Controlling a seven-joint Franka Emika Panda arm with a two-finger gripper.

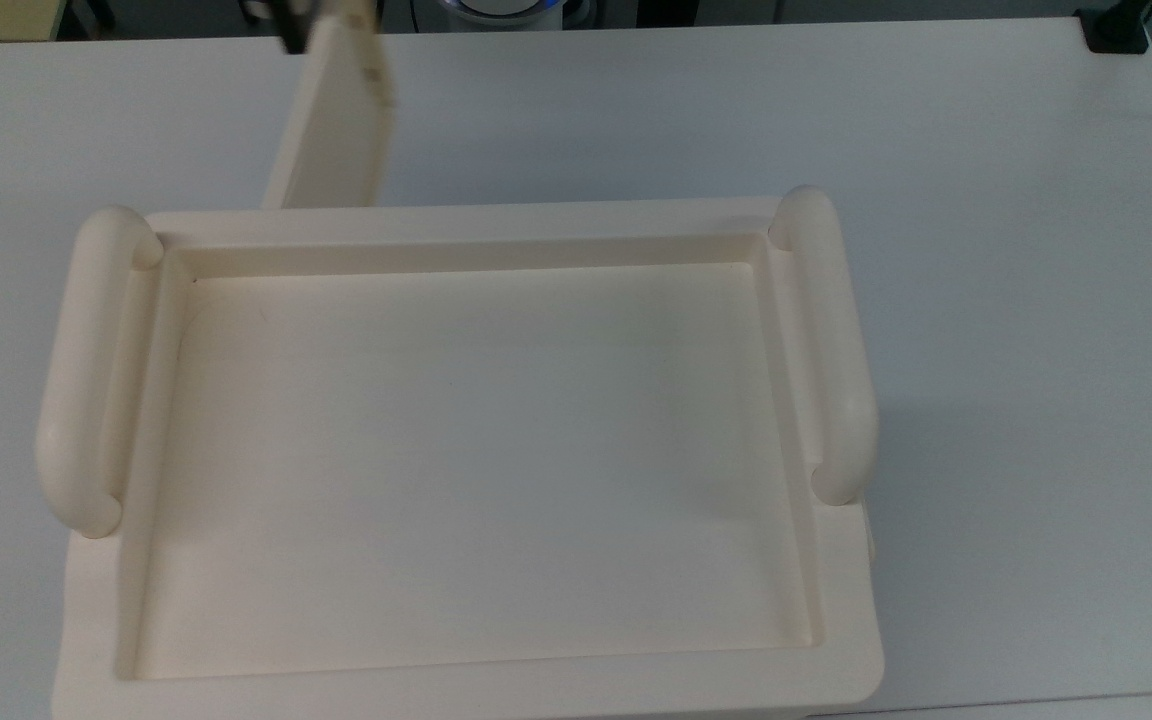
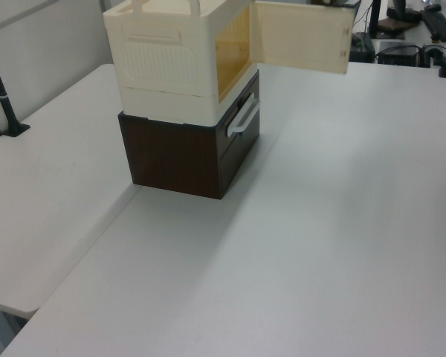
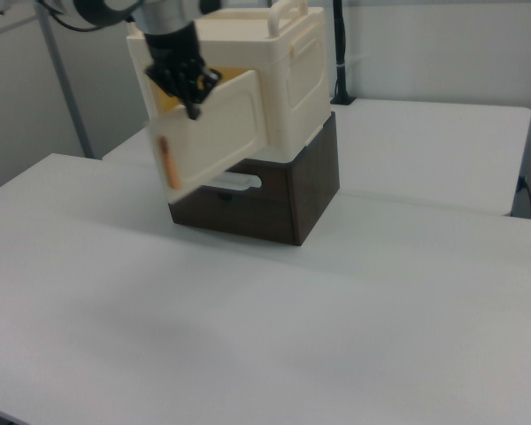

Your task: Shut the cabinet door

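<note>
We see a white table [image 2: 342,223] carrying a dark brown drawer box [image 2: 180,156] with a pale handle [image 2: 241,119] on its front. The cream cabinet [image 2: 171,59] sits on top of that box, not on the tabletop itself.
</note>
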